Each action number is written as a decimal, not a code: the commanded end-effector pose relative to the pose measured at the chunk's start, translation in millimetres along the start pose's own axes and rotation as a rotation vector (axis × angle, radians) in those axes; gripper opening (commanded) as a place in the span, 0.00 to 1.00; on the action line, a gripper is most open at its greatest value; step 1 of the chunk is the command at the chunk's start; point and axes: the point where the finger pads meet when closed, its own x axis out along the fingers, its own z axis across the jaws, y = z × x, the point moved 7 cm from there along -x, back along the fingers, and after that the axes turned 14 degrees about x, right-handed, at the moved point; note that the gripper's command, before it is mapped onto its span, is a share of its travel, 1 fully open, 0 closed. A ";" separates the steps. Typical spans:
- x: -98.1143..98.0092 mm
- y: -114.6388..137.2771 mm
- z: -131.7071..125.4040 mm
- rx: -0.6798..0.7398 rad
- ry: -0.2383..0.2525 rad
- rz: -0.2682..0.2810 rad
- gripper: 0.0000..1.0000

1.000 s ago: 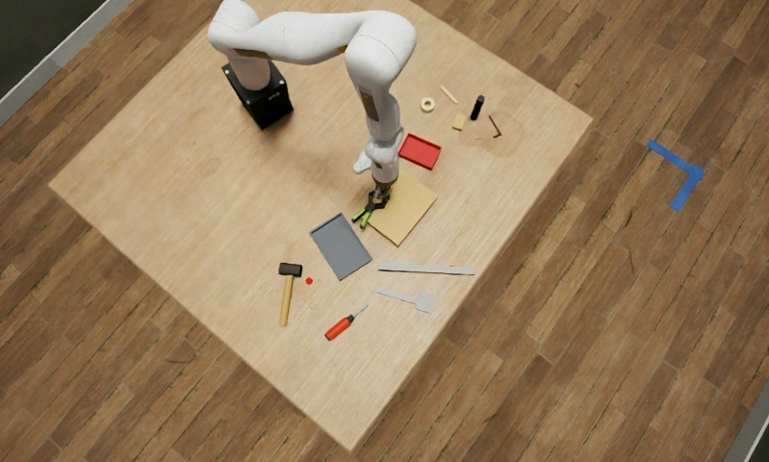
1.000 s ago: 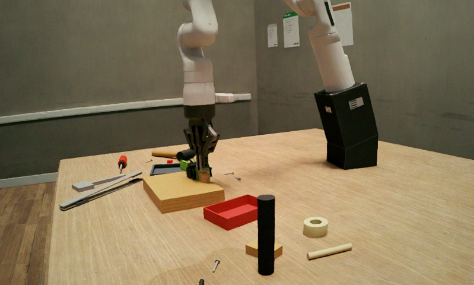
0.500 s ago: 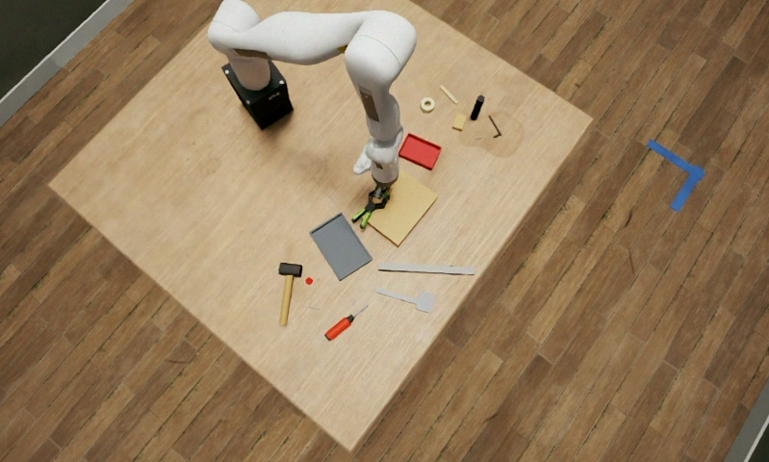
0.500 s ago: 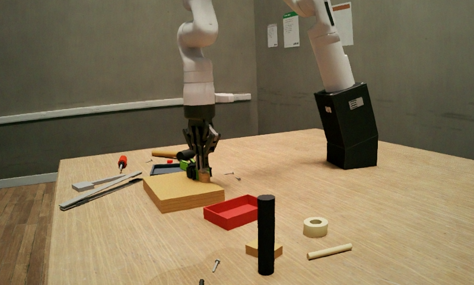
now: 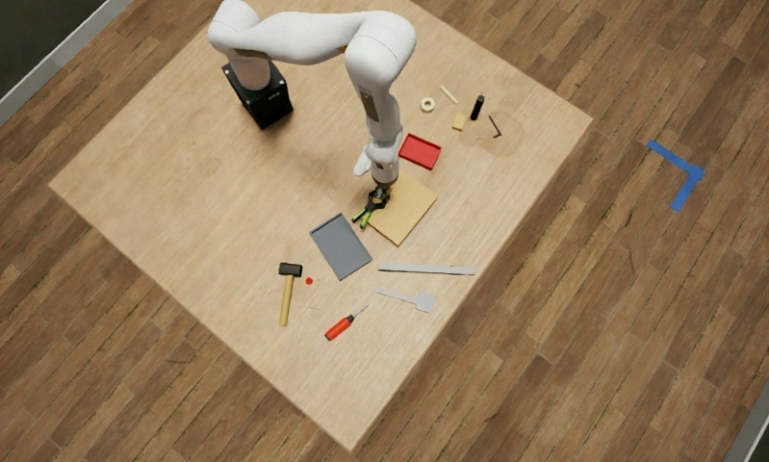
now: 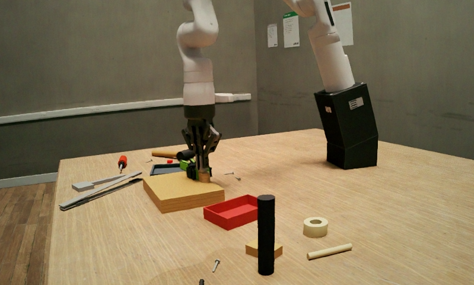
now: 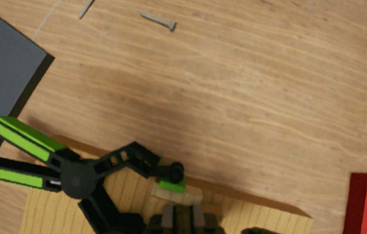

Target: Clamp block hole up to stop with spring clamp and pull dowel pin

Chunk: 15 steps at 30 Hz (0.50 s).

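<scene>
Black two-finger gripper (image 6: 201,168) standing vertical over tan bench board (image 6: 183,192), fingers narrowed on the dowel pin, small wooden block (image 6: 203,176) sitting at board's far edge, green-handled spring clamp (image 7: 68,171) biting it.

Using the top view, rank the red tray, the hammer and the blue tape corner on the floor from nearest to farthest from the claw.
1. Red tray: just beyond the claw, beside the bench board.
2. Hammer: on the table's near side, past the grey tray.
3. Blue tape corner: off the table, on the floor at far right.
</scene>
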 end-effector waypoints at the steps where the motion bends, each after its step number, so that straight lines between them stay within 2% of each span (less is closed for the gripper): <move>1: -1.8 -1.2 1.8 -0.021 -0.006 -0.003 0.10; 15: -2.0 -1.1 1.8 -0.092 -0.005 -0.003 0.10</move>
